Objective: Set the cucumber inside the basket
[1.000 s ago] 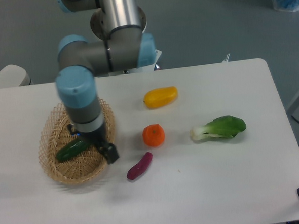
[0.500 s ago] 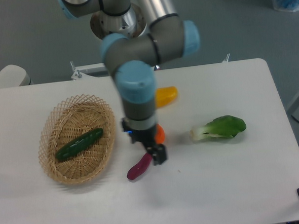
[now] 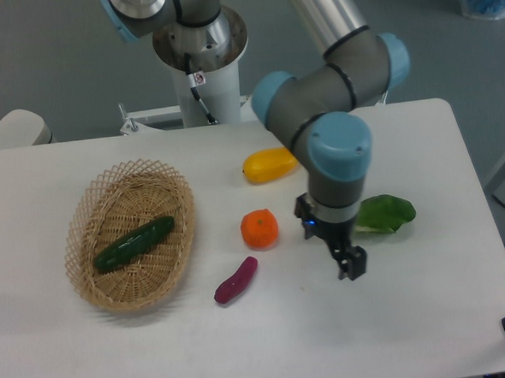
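Task looks done: cucumber (image 3: 134, 243) lies inside the basket (image 3: 83, 221) at the left, nothing left but maybe retreat; gripper (image 3: 351, 263) hangs well to the right near the bok choy (image 3: 385, 212), empty, jaw width unclear.
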You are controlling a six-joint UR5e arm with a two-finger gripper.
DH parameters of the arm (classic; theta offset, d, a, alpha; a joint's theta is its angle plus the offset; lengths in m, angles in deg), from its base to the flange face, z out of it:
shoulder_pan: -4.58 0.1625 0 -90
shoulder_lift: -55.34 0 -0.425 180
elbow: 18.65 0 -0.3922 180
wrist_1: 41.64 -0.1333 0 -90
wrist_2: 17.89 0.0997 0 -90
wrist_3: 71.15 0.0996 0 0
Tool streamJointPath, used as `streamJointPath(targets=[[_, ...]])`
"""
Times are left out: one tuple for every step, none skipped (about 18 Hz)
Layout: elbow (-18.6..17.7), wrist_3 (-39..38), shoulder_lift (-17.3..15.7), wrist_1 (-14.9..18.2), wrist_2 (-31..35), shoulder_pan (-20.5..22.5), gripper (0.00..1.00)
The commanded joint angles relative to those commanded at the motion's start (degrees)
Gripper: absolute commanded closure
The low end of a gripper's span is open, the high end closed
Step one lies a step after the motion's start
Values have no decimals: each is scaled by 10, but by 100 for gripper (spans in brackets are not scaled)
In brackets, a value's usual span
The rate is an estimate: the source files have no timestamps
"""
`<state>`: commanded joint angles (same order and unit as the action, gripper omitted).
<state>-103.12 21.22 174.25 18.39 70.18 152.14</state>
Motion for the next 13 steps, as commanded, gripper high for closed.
streamJointPath(targets=[[3, -1, 5, -1, 0, 3, 0], [6, -1, 9, -2, 2, 3, 0], [7, 0, 13, -3, 3, 3, 0], [11, 0, 18, -4, 3, 5, 0], [15, 1, 21, -4, 3, 11, 0], [17, 2, 25, -4, 2, 21, 0], [20, 10, 30, -5, 2, 27, 0], [23, 19, 33, -4, 1, 32, 0], [23, 25, 35, -4, 1, 36, 0], [24, 25, 36, -4, 1, 38, 0], [24, 21, 36, -4, 2, 37, 0], [23, 16, 36, -4, 2, 35, 0], [20, 14, 36, -5, 2, 33, 0]])
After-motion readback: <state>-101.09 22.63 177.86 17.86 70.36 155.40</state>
